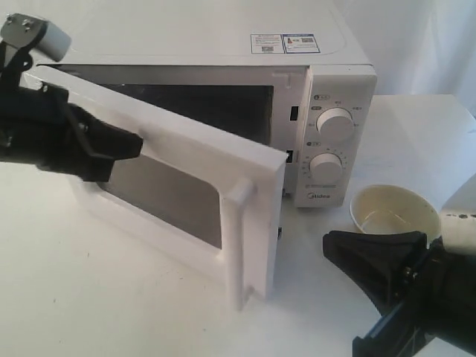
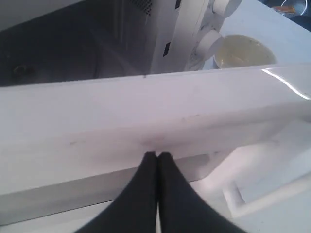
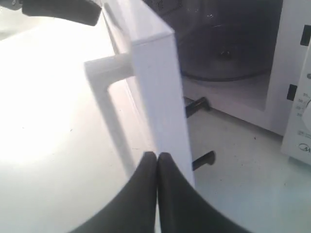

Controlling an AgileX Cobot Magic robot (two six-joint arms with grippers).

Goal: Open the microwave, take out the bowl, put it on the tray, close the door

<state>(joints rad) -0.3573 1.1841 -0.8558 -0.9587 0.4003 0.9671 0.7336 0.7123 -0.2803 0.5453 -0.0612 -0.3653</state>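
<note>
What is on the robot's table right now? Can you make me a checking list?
Surface: white tabletop, brightly lit.
Job's things: white boxy microwave, its white windowed door half open; small cream-white round bowl outside, upright beside the knob panel.
Clutter: nothing seen.
End effectors: left black end effector shut, tips against the door; right black end effector shut, empty, near the bowl.
Cables: nothing seen.
Surroundings: white cloth backdrop.
</note>
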